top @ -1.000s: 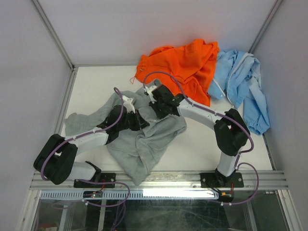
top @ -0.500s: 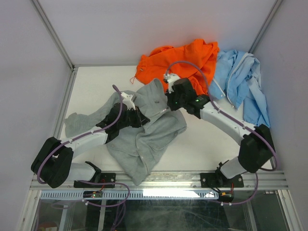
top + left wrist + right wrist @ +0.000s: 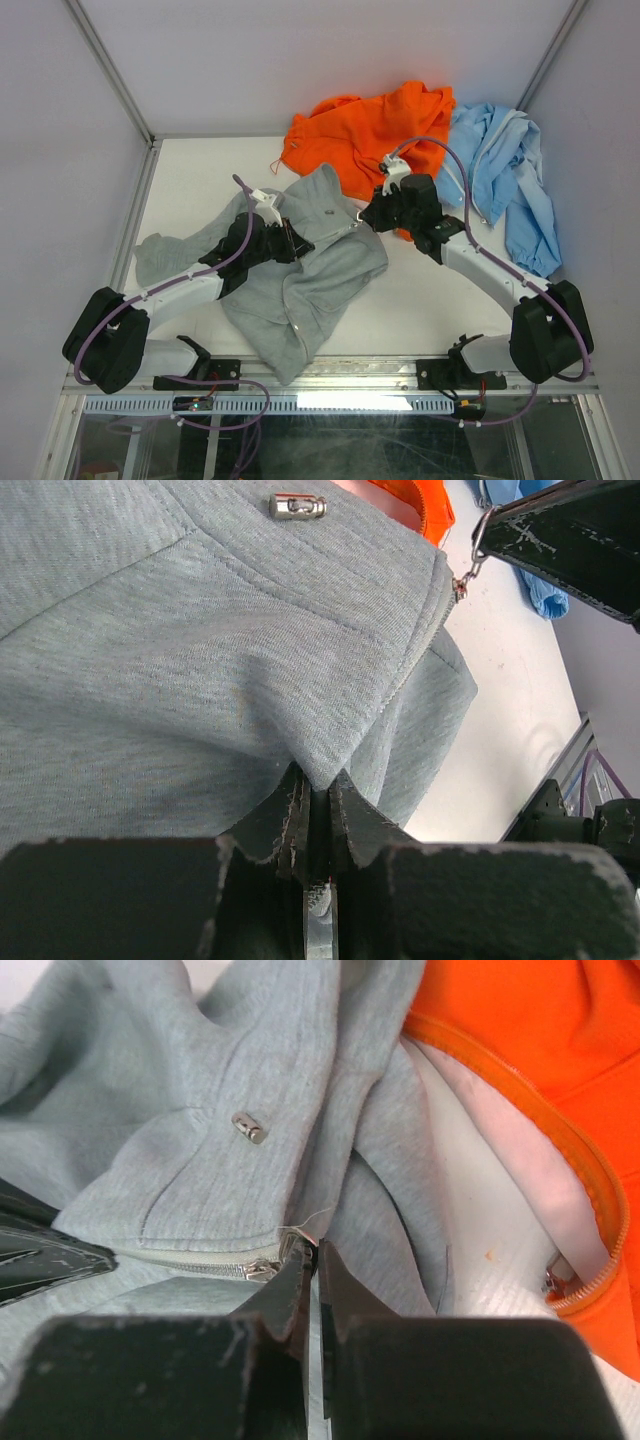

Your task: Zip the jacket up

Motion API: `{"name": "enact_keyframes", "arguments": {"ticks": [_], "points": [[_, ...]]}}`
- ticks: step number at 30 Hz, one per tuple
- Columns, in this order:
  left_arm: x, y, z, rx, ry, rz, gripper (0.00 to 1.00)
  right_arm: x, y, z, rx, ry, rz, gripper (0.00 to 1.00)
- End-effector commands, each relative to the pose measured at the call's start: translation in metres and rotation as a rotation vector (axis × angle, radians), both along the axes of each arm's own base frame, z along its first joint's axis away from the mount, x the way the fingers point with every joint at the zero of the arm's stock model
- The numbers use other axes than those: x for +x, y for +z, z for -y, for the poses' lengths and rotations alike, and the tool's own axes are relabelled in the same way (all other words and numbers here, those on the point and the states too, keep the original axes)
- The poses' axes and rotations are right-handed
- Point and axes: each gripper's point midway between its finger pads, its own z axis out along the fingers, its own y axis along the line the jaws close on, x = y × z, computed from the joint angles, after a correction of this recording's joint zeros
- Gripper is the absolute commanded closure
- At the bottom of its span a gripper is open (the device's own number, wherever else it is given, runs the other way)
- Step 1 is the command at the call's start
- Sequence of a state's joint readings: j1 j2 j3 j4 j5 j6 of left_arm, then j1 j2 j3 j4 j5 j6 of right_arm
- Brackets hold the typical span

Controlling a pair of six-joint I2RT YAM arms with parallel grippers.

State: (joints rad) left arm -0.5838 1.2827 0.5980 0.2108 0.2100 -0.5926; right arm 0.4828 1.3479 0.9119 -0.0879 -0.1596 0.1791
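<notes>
Jacket [image 3: 300,270] lies crumpled on the desk [image 3: 200,180], spread between and below both sets of fingers, one sleeve trailing off to the left. The left fingers [image 3: 295,815] are pressed together on a fold of grey fleece at the jacket's front edge, the cloth rising in a small peak out of the pinch. The right fingers [image 3: 298,1278] are pinching the zipper pull [image 3: 478,542], with the slider [image 3: 265,1268] just beside their tips. The zipper [image 3: 335,232] runs in a pale, fairly straight line from the left fingers across to the right ones. A small metal toggle [image 3: 248,1127] sits on the fleece above that line. An orange garment [image 3: 370,135] lies just behind the right fingers, touching the jacket's top edge, and a blue garment [image 3: 505,170] lies beyond it to the right.
</notes>
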Motion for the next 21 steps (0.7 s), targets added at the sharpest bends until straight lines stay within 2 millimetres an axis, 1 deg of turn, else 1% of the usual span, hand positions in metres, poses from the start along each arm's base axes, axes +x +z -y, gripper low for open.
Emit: {"name": "enact_keyframes", "arguments": {"ticks": [1, 3, 4, 6, 8, 9, 10, 13, 14, 15, 16, 18, 20, 21], "points": [[0.003, -0.014, -0.018, 0.066, 0.067, -0.046, 1.0, 0.042, 0.061, 0.036, 0.047, -0.13, 0.245, 1.0], [0.005, -0.013, -0.017, 0.068, 0.066, -0.042, 1.0, 0.039, 0.065, 0.026, 0.087, -0.086, 0.257, 1.0], [0.007, -0.012, -0.017, 0.071, 0.065, -0.038, 1.0, 0.038, 0.066, 0.025, 0.093, -0.083, 0.257, 1.0], [0.013, -0.011, -0.017, 0.08, 0.079, -0.032, 1.0, 0.041, 0.068, 0.031, 0.099, -0.107, 0.27, 1.0], [0.022, -0.007, -0.017, 0.083, 0.097, -0.026, 1.0, 0.048, 0.077, 0.039, 0.113, -0.142, 0.294, 1.0], [0.03, 0.0, -0.015, 0.079, 0.104, -0.018, 1.0, 0.052, 0.085, 0.041, 0.12, -0.149, 0.315, 1.0], [0.044, 0.016, -0.013, 0.067, 0.115, 0.012, 1.0, 0.055, 0.092, 0.042, 0.125, -0.148, 0.332, 1.0], [0.076, 0.052, -0.005, 0.045, 0.132, 0.071, 1.0, 0.061, 0.118, 0.039, 0.139, -0.124, 0.366, 1.0], [0.087, 0.062, -0.001, 0.039, 0.137, 0.084, 0.98, 0.062, 0.125, 0.039, 0.146, -0.125, 0.377, 1.0], [0.094, 0.074, 0.003, 0.028, 0.135, 0.104, 0.95, 0.062, 0.131, 0.041, 0.152, -0.13, 0.388, 0.97], [0.098, 0.086, 0.006, 0.012, 0.129, 0.126, 0.89, 0.06, 0.138, 0.043, 0.157, -0.135, 0.4, 0.92], [0.099, 0.112, 0.007, -0.016, 0.129, 0.17, 0.73, 0.052, 0.145, 0.049, 0.162, -0.145, 0.41, 0.75], [0.093, 0.136, -0.001, -0.028, 0.149, 0.215, 0.58, 0.04, 0.15, 0.056, 0.163, -0.155, 0.422, 0.58], [0.091, 0.144, -0.007, -0.023, 0.167, 0.23, 0.52, 0.034, 0.151, 0.061, 0.16, -0.169, 0.422, 0.53]]}}
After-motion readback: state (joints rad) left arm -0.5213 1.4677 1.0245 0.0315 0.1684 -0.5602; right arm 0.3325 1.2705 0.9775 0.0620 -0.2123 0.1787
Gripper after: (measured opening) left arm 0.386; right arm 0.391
